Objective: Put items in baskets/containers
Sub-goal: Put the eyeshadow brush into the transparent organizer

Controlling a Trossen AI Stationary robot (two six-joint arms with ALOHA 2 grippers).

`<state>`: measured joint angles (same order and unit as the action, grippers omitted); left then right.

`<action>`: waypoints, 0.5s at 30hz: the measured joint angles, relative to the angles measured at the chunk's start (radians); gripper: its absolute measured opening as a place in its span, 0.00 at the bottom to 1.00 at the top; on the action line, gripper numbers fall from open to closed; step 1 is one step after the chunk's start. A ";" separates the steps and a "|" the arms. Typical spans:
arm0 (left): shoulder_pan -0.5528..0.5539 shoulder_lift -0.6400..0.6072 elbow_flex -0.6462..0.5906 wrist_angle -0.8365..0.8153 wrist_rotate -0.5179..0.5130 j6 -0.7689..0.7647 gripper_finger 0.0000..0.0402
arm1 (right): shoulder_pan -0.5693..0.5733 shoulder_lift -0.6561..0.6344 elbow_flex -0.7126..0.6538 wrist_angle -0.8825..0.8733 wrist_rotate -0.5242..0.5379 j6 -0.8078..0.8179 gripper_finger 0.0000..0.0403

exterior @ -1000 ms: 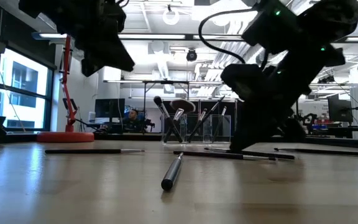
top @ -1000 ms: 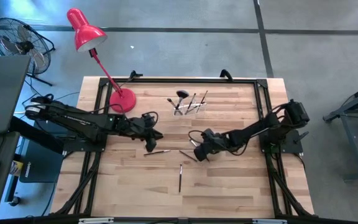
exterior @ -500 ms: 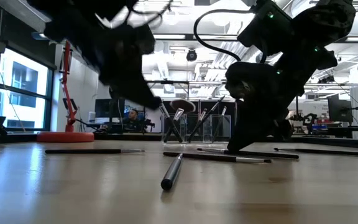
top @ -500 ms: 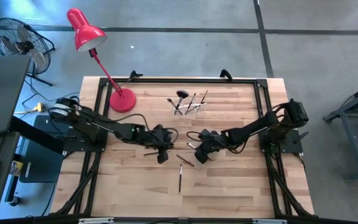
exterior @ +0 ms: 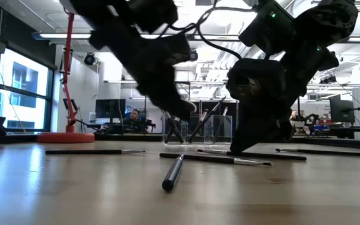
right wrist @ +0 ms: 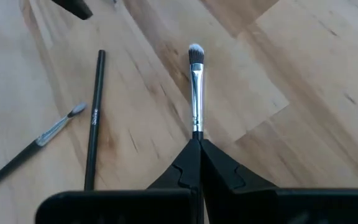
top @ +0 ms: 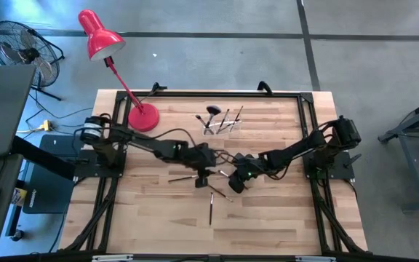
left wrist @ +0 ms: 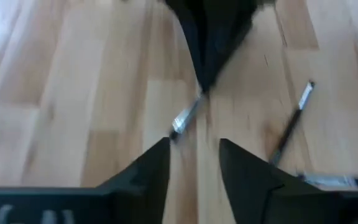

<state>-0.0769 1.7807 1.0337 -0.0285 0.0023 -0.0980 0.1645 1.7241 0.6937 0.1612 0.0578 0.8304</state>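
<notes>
Now lower left gripper, fingers apart, squarely astride head end of brush held by right gripper, then close on its metal ferrule. Hold right gripper, pinched together on that same brush just behind its ferrule, close by; carry brush with left gripper to clear holder near the far edge
</notes>
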 joint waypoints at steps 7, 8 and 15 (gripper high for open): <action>0.047 0.079 0.041 -0.011 0.034 0.079 0.46 | 0.000 0.000 0.000 0.010 -0.005 -0.002 0.00; 0.049 0.090 0.040 -0.019 0.043 0.088 0.46 | 0.000 0.000 0.000 0.012 -0.005 -0.002 0.00; 0.051 0.142 0.037 0.006 0.048 0.235 0.47 | 0.000 0.000 -0.001 0.030 -0.007 -0.002 0.00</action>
<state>-0.0261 1.9227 1.0705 -0.0222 0.0499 0.1368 0.1646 1.7241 0.6930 0.1908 0.0505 0.8284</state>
